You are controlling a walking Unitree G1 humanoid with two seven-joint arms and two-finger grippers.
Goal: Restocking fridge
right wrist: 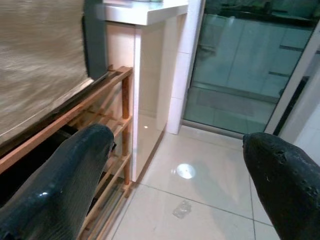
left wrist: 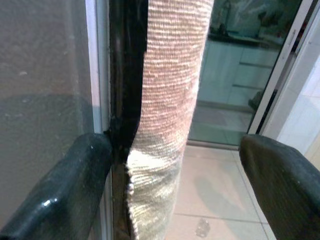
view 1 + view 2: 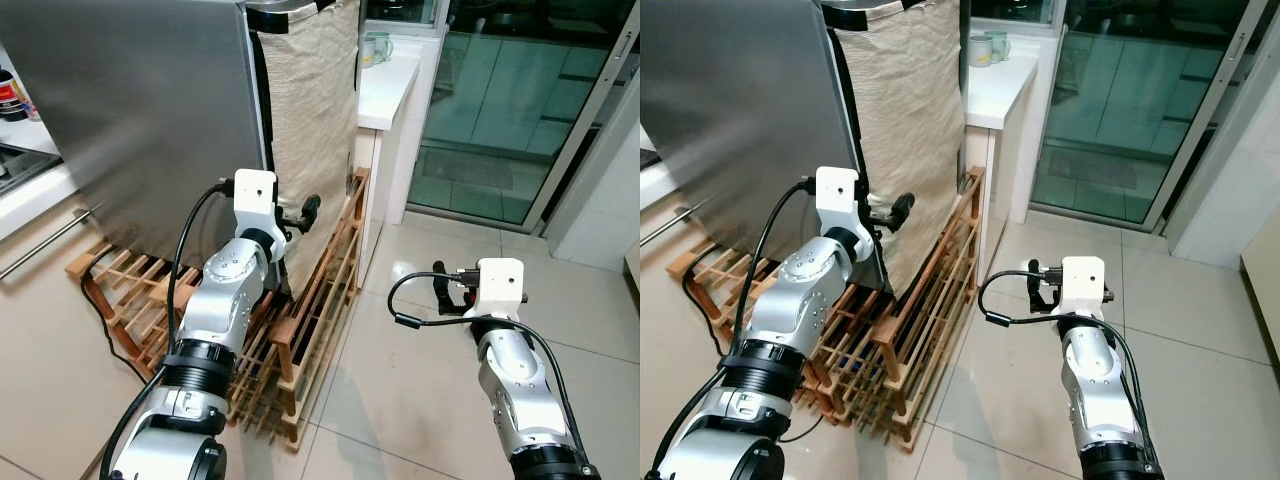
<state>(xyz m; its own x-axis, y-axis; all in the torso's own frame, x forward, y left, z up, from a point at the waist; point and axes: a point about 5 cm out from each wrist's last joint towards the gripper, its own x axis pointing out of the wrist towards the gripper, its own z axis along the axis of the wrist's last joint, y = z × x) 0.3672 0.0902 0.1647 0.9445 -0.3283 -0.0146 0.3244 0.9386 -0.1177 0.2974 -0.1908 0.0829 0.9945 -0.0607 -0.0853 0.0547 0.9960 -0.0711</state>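
Note:
The fridge (image 3: 130,110) stands at the left with its steel door closed. A beige woven cloth (image 3: 310,100) hangs over its side. My left gripper (image 3: 300,213) is raised at the front corner, where door and cloth meet. In the left wrist view its fingers (image 2: 65,190) are open, with the dark door seam (image 2: 120,100) and the cloth edge (image 2: 165,100) between them, one finger close to the door. My right gripper (image 3: 445,290) hangs open over the tiled floor, holding nothing; its wrist view looks past its fingers (image 1: 60,180) at the rack and floor.
A low wooden slatted rack (image 3: 320,300) runs under and beside the fridge. A white counter (image 3: 385,85) with a mug (image 3: 378,45) stands behind it. A glass sliding door (image 3: 500,110) lies ahead on the right. A black cable (image 3: 100,300) loops by the rack.

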